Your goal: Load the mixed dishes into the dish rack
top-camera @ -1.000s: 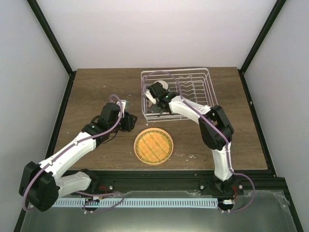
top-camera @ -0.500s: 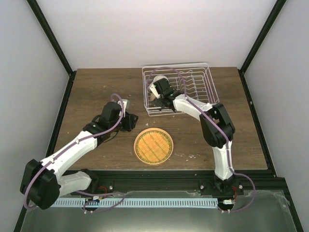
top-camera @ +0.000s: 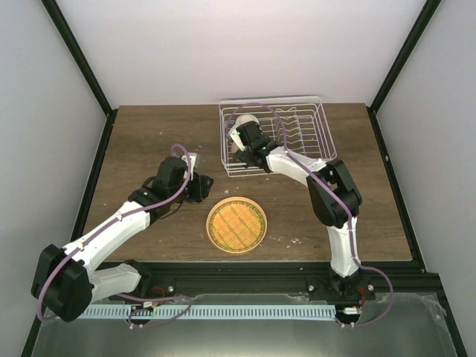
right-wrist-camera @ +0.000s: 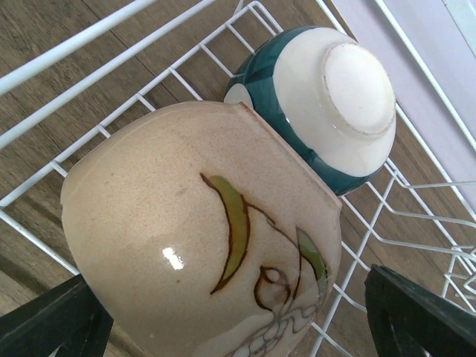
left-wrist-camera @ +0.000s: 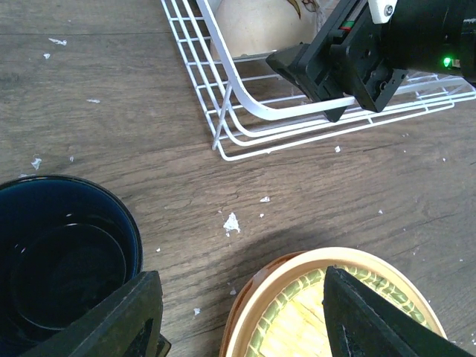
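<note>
Now my right pincer (right-wrist-camera: 224, 277) is spread around a cream bowl (right-wrist-camera: 186, 245) in the dish rack (top-camera: 309, 141); left pincer (left-wrist-camera: 239, 297) spread beside the blue cup (left-wrist-camera: 67, 260).

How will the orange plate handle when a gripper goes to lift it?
The plate looks rigid, likely ceramic, so it should not flex. It lies flat on the table, so a grasp probably must catch its raised rim. The rim looks glazed, possibly slippery.
</note>
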You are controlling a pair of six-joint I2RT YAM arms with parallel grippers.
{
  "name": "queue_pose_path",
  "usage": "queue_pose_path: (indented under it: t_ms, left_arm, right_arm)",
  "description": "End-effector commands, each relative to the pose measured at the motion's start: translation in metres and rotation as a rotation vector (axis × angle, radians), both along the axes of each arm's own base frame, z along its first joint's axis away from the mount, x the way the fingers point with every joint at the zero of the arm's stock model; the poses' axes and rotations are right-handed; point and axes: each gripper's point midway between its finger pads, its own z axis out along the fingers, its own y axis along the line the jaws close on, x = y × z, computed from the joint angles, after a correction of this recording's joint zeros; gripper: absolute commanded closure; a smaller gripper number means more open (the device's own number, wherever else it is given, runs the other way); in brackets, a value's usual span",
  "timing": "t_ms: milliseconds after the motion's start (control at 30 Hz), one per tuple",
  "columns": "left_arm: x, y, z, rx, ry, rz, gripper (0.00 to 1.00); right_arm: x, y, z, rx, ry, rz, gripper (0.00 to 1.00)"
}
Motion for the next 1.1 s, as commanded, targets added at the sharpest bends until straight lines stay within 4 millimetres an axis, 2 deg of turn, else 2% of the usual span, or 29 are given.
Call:
queue_pose_path:
  t_ms: [0,200,367,633,833,1067]
  left_arm:
    - [0.005,-0.002,0.011,-0.02,-0.029,-0.002,0.38]
    - [0.006,-0.003,0.011,-0.026,-0.029,-0.002,0.39]
    - [0.005,-0.003,0.011,-0.025,-0.029,-0.003,0.39]
    - [0.005,-0.003,0.01,-0.029,-0.027,0.0,0.39]
    - [0.005,-0.004,0.01,-0.031,-0.025,-0.003,0.38]
    - [0.005,-0.003,0.009,-0.028,-0.026,0.001,0.39]
  right_arm:
    - [0.004,-0.011,-0.012,-0.044,-0.014,-0.024,0.08]
    - [0.013,-0.012,0.005,-0.029,-0.077,-0.056,0.07]
    - [0.019,-0.018,0.01,-0.032,-0.131,-0.099,0.06]
    - [0.022,-0.024,0.03,0.003,-0.223,-0.135,0.05]
    - [0.025,-0.025,0.029,0.013,-0.255,-0.15,0.05]
    - [0.029,-0.027,0.039,0.028,-0.3,-0.174,0.06]
